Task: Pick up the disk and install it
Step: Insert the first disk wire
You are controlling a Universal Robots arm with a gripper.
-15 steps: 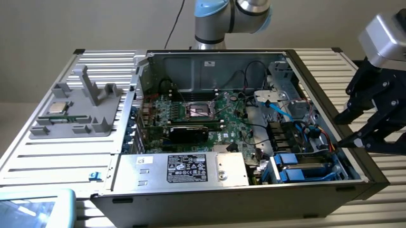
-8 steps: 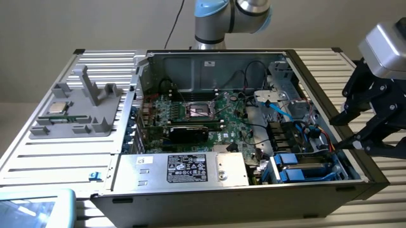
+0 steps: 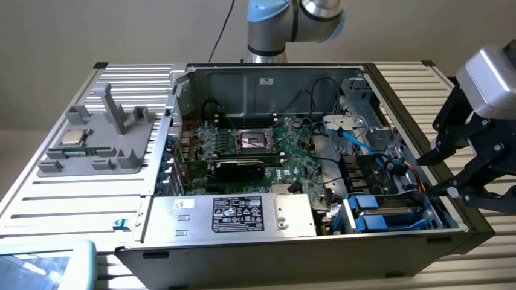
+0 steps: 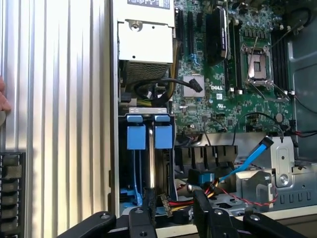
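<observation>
The disk (image 3: 379, 217) stands on edge in the drive bay at the near corner of the open computer case, on the exterior view's right. Its bright blue carrier tabs face up. In the wrist view the blue tabs of the disk (image 4: 148, 136) sit side by side with a thin silver edge between them. My gripper (image 3: 439, 176) hangs outside the case's right wall, a little above and beside the bay. Its black fingers (image 4: 141, 218) are spread open, and between them I see nothing but cables. The gripper (image 4: 171, 218) is apart from the disk.
A silver power-supply box (image 3: 241, 214) with a black label lies beside the bay. The motherboard (image 3: 258, 142) fills the case's middle, and a blue cable (image 4: 250, 158) crosses near the bay. A grey fixture (image 3: 96, 145) carries a small CPU chip (image 3: 74, 136). A fingertip (image 4: 2, 99) shows at the ribbed table's edge.
</observation>
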